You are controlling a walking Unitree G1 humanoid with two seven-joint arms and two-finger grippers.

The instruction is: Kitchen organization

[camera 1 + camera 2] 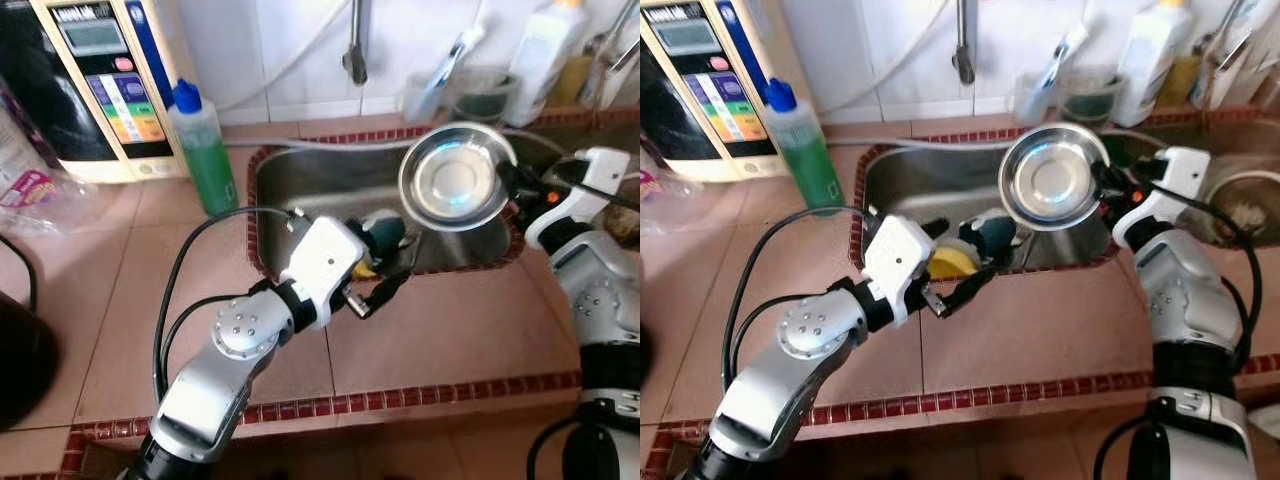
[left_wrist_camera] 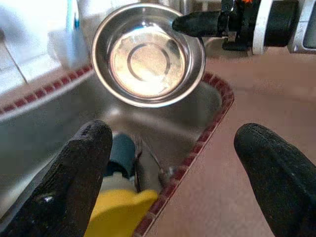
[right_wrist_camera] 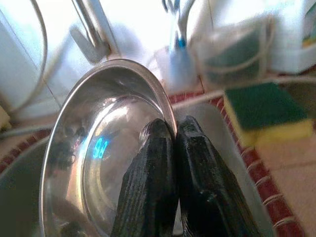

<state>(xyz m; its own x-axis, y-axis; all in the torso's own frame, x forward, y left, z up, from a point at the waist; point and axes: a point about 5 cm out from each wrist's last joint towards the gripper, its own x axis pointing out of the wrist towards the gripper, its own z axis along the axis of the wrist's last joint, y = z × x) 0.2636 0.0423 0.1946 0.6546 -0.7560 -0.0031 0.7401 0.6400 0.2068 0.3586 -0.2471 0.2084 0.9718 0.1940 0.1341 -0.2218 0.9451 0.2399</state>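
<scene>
Now the right end effector [image 1: 508, 180] pinches the bowl [image 1: 455, 176] by its rim, up over the sink [image 1: 300, 180] at two o'clock; left end effector [image 1: 395, 275] wide. Next, likely setting it aside.

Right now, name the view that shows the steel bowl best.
The left wrist view: the whole steel bowl faces the camera, rim pinched by the right gripper. Both eye views show it smaller, above the sink. The right wrist view crops it behind the shut jaws.
</scene>
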